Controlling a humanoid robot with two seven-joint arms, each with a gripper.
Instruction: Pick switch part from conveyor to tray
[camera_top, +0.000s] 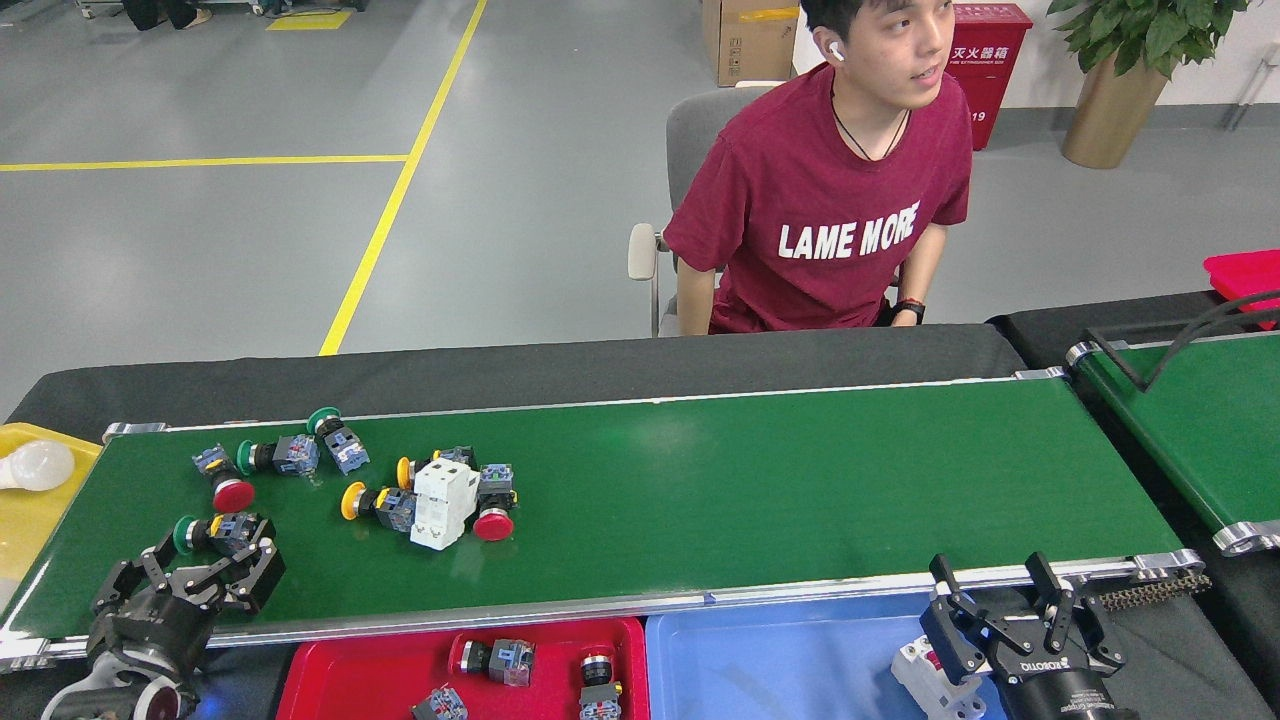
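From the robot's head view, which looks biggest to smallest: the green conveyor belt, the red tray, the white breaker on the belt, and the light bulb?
1. Conveyor.
2. Red tray, partly cut off by the frame's edge.
3. White breaker and light bulb: they look alike, so unranked.

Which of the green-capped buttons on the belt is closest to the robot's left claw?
The lone green-capped switch at the belt's near-left, just beyond the left gripper. The other two green ones lie farther back.
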